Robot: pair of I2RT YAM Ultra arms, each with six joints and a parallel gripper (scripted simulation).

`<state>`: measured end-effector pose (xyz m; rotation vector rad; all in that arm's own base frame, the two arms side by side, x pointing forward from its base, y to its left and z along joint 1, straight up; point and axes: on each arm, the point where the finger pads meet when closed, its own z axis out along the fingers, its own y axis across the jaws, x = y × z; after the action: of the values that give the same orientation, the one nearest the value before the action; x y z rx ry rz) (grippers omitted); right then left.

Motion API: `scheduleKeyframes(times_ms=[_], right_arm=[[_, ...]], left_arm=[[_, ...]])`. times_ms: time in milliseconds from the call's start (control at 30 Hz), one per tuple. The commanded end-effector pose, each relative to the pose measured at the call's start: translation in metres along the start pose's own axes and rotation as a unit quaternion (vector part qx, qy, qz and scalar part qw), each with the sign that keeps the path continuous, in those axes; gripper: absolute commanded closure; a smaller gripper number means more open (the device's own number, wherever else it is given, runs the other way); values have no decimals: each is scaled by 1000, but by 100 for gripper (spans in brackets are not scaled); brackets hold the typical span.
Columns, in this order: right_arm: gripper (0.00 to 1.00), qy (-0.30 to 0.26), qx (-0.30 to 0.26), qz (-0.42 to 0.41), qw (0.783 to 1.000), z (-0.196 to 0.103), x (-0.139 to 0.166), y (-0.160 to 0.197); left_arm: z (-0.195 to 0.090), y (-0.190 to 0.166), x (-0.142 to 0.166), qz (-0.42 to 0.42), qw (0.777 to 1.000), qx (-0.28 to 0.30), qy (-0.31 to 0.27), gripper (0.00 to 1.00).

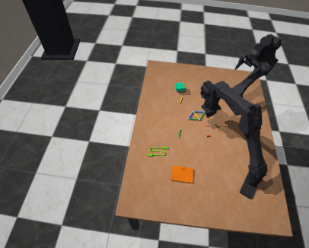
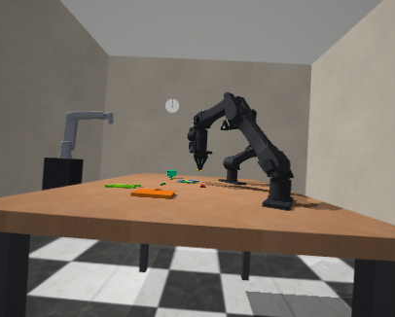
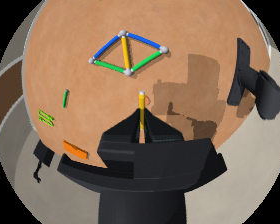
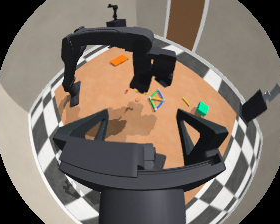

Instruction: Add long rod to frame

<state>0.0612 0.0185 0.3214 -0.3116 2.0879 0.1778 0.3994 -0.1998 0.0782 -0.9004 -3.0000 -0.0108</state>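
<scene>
The frame (image 1: pixel 196 116) (image 3: pixel 126 52) (image 4: pixel 157 100) lies flat: two blue and two green rods form a diamond with steel balls at its four corners, and a yellow rod crosses it. My left gripper (image 2: pixel 199 167) (image 3: pixel 142 113) is shut on a yellow rod (image 3: pixel 142 101), which points out from the fingertips above the table, beside the frame. In the left wrist view the rod's tip is below the frame's lower ball, not touching it. My right gripper (image 4: pixel 142 112) is open and empty, raised away from the frame. A loose yellow rod (image 1: pixel 181 100) (image 4: pixel 186 101) lies near the green box.
A green box (image 1: pixel 180 87) (image 4: pixel 202 108), a short green rod (image 1: pixel 179 133) (image 3: pixel 65 98), a bright green looped piece (image 1: pixel 157 151), an orange block (image 1: pixel 183 174) (image 2: pixel 153 193) and a small red piece (image 1: pixel 208 136) lie on the table. The left arm reaches across near the frame.
</scene>
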Motion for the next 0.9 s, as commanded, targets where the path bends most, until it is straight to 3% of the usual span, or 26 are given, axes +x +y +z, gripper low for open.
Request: scheduleKeyframes(times_ms=[0,633,867], right_arm=[[0,3,1,1,1000,-2,0,0],[0,3,1,1,1000,-2,0,0],[0,3,1,1,1000,-2,0,0]], left_arm=[[-7,-2,-5,-55,998,-1,-6,100],[-8,-2,-7,-53,998,-2,-13,100],[-11,1,-19,-71,996,-6,-54,100]])
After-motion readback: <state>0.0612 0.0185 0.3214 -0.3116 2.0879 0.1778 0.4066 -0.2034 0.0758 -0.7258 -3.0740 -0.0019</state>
